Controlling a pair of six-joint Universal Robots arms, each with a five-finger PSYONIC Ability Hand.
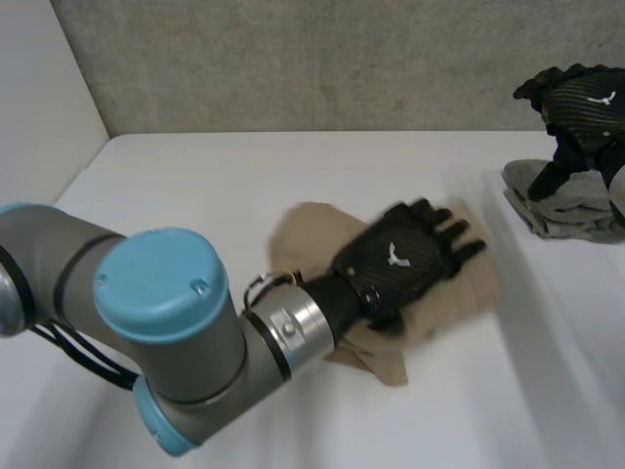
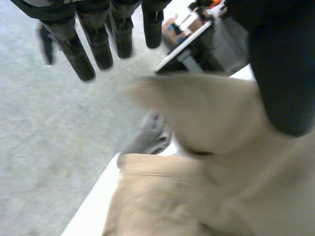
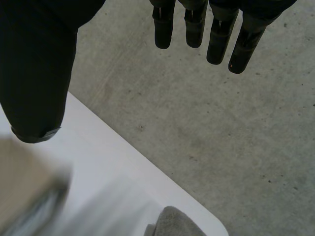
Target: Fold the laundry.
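Note:
A crumpled tan cloth (image 1: 311,237) lies in the middle of the white table (image 1: 186,186). My left hand (image 1: 405,259) hovers over its middle, fingers straight and spread toward the cloth's right edge. In the left wrist view the left hand (image 2: 98,42) hovers open over the tan cloth (image 2: 197,196), which bunches up under the thumb. My right hand (image 1: 576,98) hangs open above a grey garment pile (image 1: 571,210) at the table's right edge. The right wrist view has the right hand (image 3: 216,37) with straight fingers, holding nothing, and the grey pile (image 3: 173,224) below it.
A concrete wall (image 1: 322,59) runs behind the table, and a white side wall (image 1: 39,98) stands at the left. The grey pile (image 2: 150,135) lies just beyond the tan cloth. A desk with clutter (image 2: 192,29) stands past the table's edge.

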